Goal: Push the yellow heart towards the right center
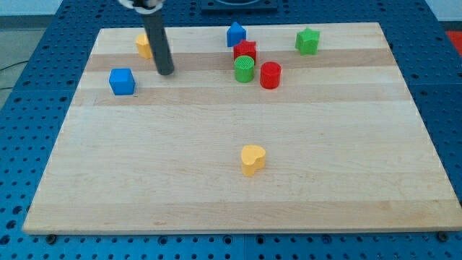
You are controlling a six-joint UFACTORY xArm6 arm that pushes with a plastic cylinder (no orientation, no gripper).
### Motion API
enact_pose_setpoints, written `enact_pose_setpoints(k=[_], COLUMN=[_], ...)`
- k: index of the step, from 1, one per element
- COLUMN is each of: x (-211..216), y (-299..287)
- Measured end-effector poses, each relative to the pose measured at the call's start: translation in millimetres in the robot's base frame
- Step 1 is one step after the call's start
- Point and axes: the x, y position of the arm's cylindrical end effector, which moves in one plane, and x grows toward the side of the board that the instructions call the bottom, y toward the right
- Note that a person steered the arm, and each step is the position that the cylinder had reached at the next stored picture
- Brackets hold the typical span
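Note:
The yellow heart (253,159) lies on the wooden board (238,209), a little below the middle. My tip (166,71) is at the board's upper left, far from the heart, up and to the left of it. The rod partly hides a yellow block (144,45) just behind it. A blue cube (122,81) sits to the left of the tip.
Near the view's top centre stand a blue block (235,34), a red block (245,51), a green cylinder (244,69) and a red cylinder (270,75), close together. A green block (307,41) sits at the upper right.

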Motion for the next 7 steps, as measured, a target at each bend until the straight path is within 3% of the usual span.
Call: enact_pose_setpoints(k=[1,4,6,7], x=[-1.7,-5.4,198.3,201.8], y=[40.3,45.2,52.2,136.0])
